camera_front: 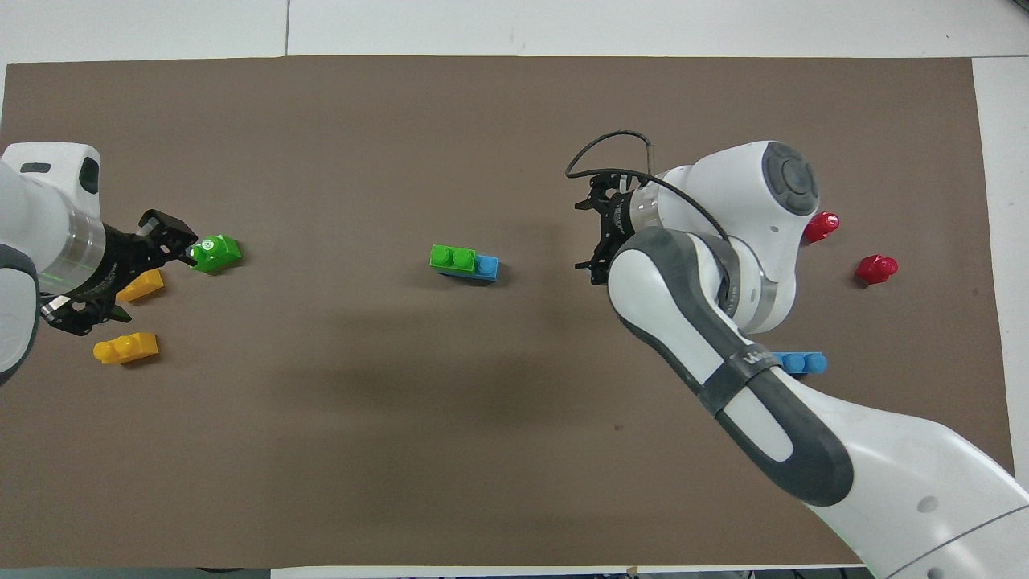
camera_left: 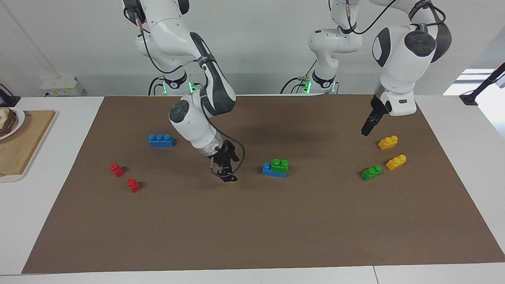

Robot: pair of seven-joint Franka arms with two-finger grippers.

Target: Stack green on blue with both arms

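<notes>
You have the bench (camera_left: 59, 244) under a brown mat (camera_left: 252, 236), and both arms reach in over it. The right end effector (camera_left: 225, 173) hangs low over the mat beside the finished pair, its fingers spread and holding nothing. Toward the left arm's end from it, one green brick (camera_left: 280, 165) already sits on one blue brick (camera_left: 274, 170), covering two studs and leaving one blue stud bare.

The left end effector (camera_left: 367, 128) hangs over the mat just beside the yellow bricks (camera_left: 388, 142); its fingers are wide apart. The second green brick (camera_left: 371, 172) lies loose on the mat below that end effector, beside the yellow ones, and nothing touches it. The second blue brick (camera_left: 161, 140) lies well apart from the right end effector, toward the right arm's end, near two red bricks (camera_left: 117, 169).

Expect the loose green brick to be light, rigid and smooth, so it will likely skid or twist if nudged. Take it across its two long flat sides, below the studs, and close squarely.
</notes>
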